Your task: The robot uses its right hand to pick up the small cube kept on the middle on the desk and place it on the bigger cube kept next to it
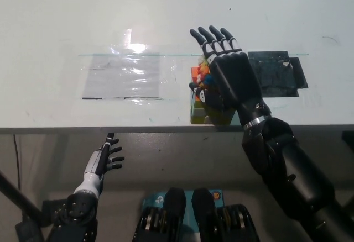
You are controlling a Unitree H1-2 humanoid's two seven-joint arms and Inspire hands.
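The small cube (201, 76) sits on top of the bigger cube (206, 113), near the front edge of the white surface (55, 26). Only a sliver of it shows past the black right hand (224, 76): small tiles of orange, red, yellow and white. The bigger cube under it shows a yellow-green side toward the front edge, with the rest hidden by the palm and wrist. The right hand lies over both cubes with its fingers (213, 40) stretched out straight and spread, pointing away from the robot, holding nothing. Whether the palm touches the small cube cannot be told. A sheet of clear film (124, 76) lies flat to the left of the cubes, and a dark patch (279, 73) lies to their right. The white left hand (105, 160) rests below the front edge, fingers apart and empty.
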